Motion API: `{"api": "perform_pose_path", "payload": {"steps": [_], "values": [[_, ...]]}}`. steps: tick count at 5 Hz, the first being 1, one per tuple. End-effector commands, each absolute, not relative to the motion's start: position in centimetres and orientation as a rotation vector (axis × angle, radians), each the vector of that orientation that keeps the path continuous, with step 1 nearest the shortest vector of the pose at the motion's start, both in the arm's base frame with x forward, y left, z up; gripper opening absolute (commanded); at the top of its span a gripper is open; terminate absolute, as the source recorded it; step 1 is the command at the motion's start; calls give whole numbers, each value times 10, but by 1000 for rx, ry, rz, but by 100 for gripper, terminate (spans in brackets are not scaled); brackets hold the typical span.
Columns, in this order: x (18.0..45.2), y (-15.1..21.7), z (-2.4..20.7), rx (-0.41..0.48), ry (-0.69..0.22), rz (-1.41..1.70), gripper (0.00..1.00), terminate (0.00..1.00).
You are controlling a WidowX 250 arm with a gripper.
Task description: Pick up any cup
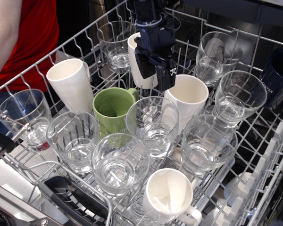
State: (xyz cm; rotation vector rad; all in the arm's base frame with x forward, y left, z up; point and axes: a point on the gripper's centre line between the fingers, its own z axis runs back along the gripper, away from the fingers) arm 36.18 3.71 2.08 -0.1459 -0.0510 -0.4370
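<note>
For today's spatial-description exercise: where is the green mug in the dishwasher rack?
The green mug stands left of centre in the rack, between a tall white mug on its left and a clear glass tumbler on its right, below the gripper.

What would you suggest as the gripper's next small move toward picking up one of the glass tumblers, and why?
Probably a short descent toward the clear tumbler just in front of it. The gripper hangs above the rack, holding nothing, between two white mugs, and that tumbler's wide rim is the nearest open glass edge. Whether the jaws are open enough cannot be told.
</note>
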Motion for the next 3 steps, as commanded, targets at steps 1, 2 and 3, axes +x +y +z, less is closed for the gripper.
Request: {"api": "perform_pose_path", "payload": {"steps": [1, 2, 3], "values": [[362, 37, 21, -146, -51, -437, 100, 0], [369, 37, 6, -110, -54, -620, 100, 0], [373, 49, -7, -99, -69, -743, 100, 0]]}}
